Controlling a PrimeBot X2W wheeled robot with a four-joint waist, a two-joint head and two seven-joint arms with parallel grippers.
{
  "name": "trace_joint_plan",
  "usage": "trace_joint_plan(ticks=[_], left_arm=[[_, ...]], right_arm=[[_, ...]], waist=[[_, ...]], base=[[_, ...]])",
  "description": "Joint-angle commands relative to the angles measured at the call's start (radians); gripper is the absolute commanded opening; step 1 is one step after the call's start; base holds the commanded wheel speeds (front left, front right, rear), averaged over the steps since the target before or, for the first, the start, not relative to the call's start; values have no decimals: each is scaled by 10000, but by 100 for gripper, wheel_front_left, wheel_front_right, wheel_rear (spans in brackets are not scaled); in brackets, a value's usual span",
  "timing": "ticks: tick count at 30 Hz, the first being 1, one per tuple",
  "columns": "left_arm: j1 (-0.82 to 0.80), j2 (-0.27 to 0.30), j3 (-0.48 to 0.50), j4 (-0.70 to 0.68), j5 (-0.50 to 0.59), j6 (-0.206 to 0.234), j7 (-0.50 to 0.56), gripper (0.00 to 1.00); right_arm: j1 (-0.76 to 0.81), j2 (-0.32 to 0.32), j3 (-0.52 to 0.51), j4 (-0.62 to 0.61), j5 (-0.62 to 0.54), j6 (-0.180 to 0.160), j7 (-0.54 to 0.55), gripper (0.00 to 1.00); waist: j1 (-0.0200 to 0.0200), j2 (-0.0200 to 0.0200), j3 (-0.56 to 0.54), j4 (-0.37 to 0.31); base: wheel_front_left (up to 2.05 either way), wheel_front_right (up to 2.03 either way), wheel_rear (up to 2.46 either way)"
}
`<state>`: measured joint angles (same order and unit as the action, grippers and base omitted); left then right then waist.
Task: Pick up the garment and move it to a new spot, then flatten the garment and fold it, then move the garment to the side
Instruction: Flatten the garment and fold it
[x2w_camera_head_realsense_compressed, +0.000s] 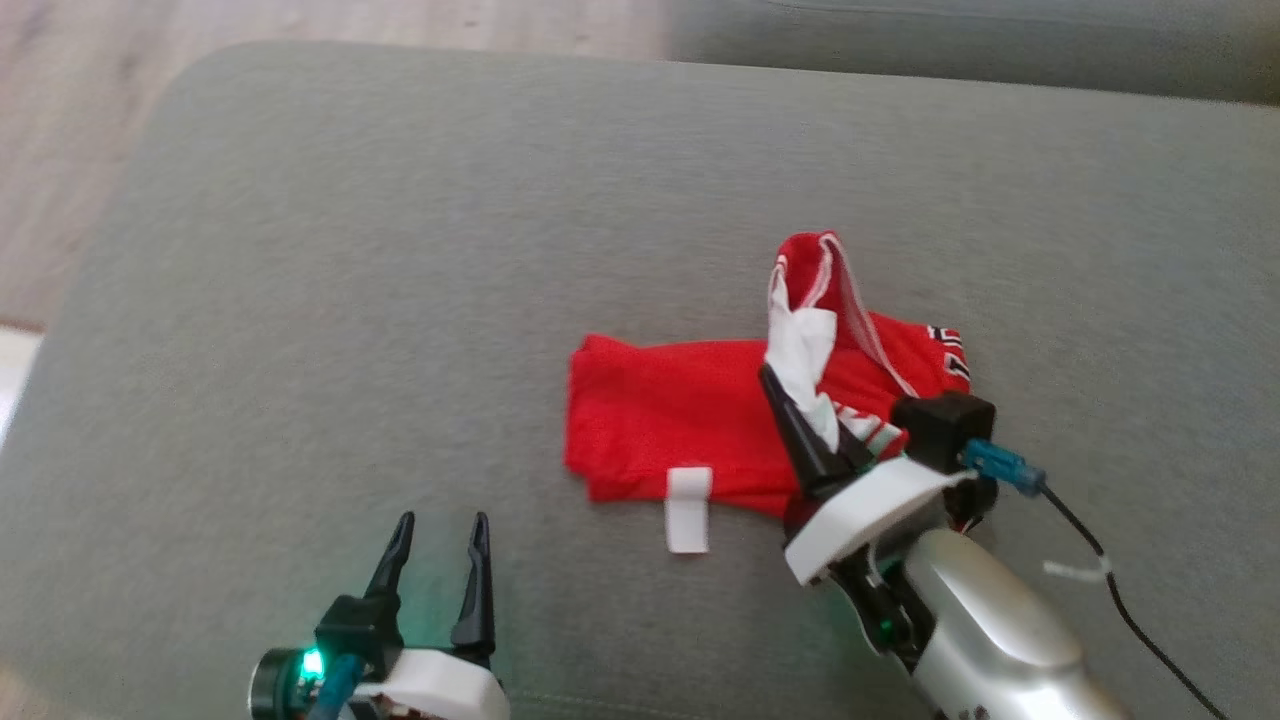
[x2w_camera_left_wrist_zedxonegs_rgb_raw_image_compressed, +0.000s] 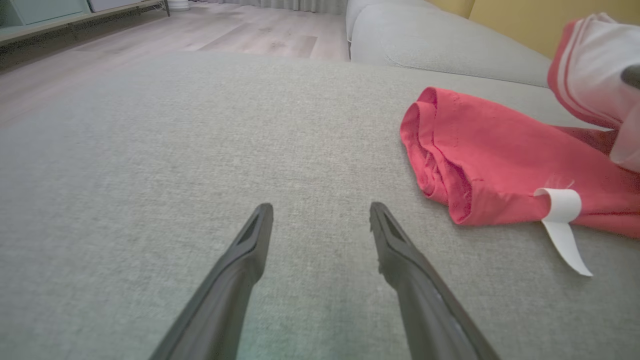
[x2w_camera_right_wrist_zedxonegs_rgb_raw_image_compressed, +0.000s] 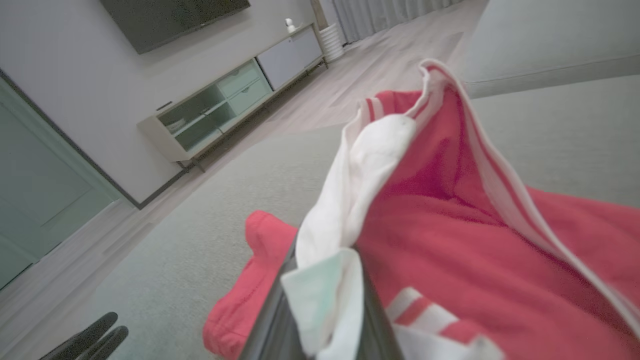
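The garment (x2w_camera_head_realsense_compressed: 680, 410) is red with white trim and lies bunched on the grey sofa cushion (x2w_camera_head_realsense_compressed: 400, 260), a white tag (x2w_camera_head_realsense_compressed: 688, 508) hanging off its near edge. My right gripper (x2w_camera_head_realsense_compressed: 790, 405) is shut on the garment's white-trimmed part, which rises up in a peak (x2w_camera_head_realsense_compressed: 815, 270). In the right wrist view the white cloth (x2w_camera_right_wrist_zedxonegs_rgb_raw_image_compressed: 350, 200) is pinched between the dark fingers (x2w_camera_right_wrist_zedxonegs_rgb_raw_image_compressed: 272, 325). My left gripper (x2w_camera_head_realsense_compressed: 440, 535) stands open above bare cushion, to the left of the garment (x2w_camera_left_wrist_zedxonegs_rgb_raw_image_compressed: 500, 165), holding nothing (x2w_camera_left_wrist_zedxonegs_rgb_raw_image_compressed: 320, 220).
A black cable (x2w_camera_head_realsense_compressed: 1120, 590) trails from my right wrist over the cushion. The sofa backrest (x2w_camera_head_realsense_compressed: 950, 40) runs along the far edge. Wooden floor (x2w_camera_head_realsense_compressed: 60, 150) lies beyond the cushion's left edge. A low TV cabinet (x2w_camera_right_wrist_zedxonegs_rgb_raw_image_compressed: 225, 110) stands by the wall.
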<state>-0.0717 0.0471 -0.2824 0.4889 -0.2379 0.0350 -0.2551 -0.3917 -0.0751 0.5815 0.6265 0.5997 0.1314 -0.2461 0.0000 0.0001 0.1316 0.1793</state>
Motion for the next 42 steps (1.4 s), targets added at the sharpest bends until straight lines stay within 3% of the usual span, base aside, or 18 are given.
trace_joint_plan(ticks=[1, 7, 8, 9, 14, 26, 36, 42], left_arm=[[-220, 32, 209, -208, -13, 40, -67, 100], [-140, 32, 69, -203, -64, 88, -67, 100], [-128, 32, 66, -195, -83, 106, -67, 100], [-118, 32, 60, -186, -92, 116, -67, 100], [-196, 32, 242, -244, -21, 149, -67, 100], [-448, 32, 996, -618, 338, 175, -67, 100], [86, 32, 1596, -922, 746, 144, -67, 100], [610, 32, 1688, -1100, 802, 164, -67, 100]], right_arm=[[-554, 202, 307, -238, 164, -7, -31, 0], [-1068, 242, 1065, 183, 711, -7, -53, 0], [-1134, 243, 1178, 257, 859, -7, -58, 24], [-1193, 244, 1300, 273, 1034, -7, -66, 100], [-1412, 246, 1290, 294, 1279, -7, -141, 100], [201, 247, -3157, -730, -2037, -7, -155, 100], [1594, 248, -4539, -965, -3503, -7, -156, 100], [2186, 248, -4769, -900, -3554, -7, -156, 100]], waist=[[0, -1, 14, 663], [0, -1, 43, 1370], [0, -1, 40, 1411], [0, -1, 36, 1429], [0, -1, -30, 1116], [0, -1, -446, -701], [0, -1, -921, -1558], [0, -1, -1068, -1719]], base=[[0, 0, 0], [0, 0, 0], [0, 0, 0], [0, 0, 0], [0, 0, 0], [0, 0, 0], [0, 0, 0], [0, 0, 0]])
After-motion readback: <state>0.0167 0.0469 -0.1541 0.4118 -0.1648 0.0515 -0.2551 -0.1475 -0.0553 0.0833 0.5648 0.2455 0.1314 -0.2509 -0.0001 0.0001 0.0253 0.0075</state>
